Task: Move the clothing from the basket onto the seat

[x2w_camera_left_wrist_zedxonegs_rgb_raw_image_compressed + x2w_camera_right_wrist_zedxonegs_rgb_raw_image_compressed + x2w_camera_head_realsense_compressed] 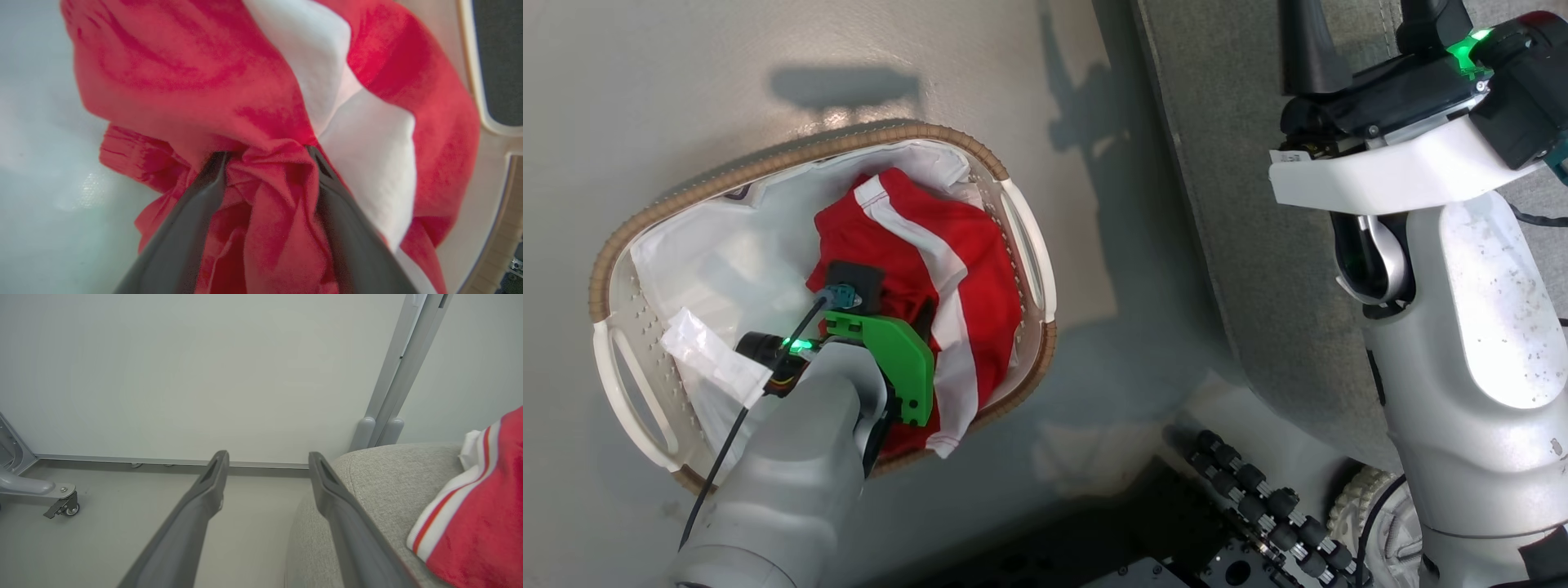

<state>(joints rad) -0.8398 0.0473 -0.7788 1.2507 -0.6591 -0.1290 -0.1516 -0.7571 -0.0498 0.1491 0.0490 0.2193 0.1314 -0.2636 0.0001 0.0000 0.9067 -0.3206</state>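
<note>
Straddling bright red, white-striped clothing in the oval white perforated basket, the left gripper stood unclenched, the right gripper released; another red garment lay on the grey woven seat.

Bright, uneven light falls from above. Dark shadows lie on the floor near the basket, and a shiny white spot of glare sits next to them. Up close, the clothing looks soft and blurry in the left wrist view. The right wrist view is clear and sharp.
</note>
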